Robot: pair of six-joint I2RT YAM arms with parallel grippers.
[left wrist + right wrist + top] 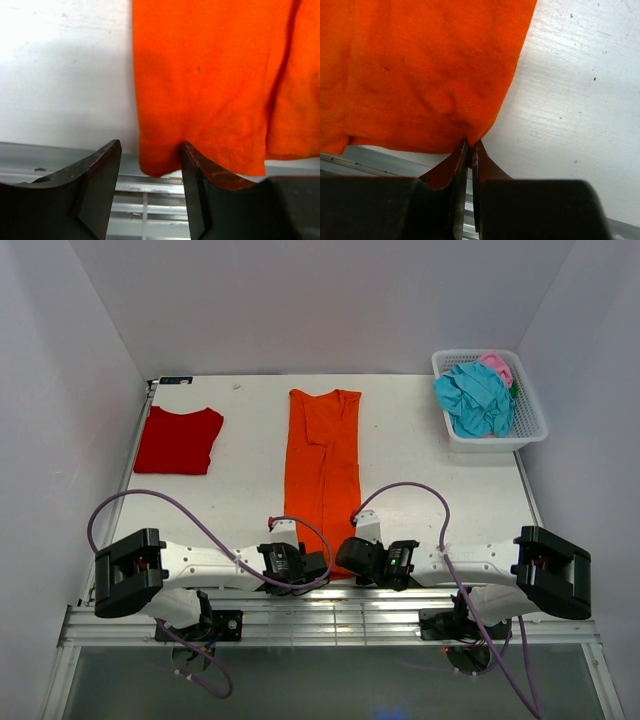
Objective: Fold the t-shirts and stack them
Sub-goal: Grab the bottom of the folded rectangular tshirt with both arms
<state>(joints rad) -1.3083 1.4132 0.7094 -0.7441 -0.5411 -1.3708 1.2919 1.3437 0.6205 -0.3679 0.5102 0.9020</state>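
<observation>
While the soft orange t-shirt lies long and flat on the white tabletop, the right tool reaches low and pinches its corner. The left tool stands wide, with the hem just past its tips.

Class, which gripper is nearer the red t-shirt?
Left. The left gripper is at the orange t-shirt's near-left corner, toward the red t-shirt; the right gripper pinches its near-right corner, farther off.

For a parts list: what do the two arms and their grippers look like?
The left arm and right arm are white with black boxy joints and looping purple cables. The left gripper and right gripper have black wedge-shaped fingers with reddish edges.
</observation>
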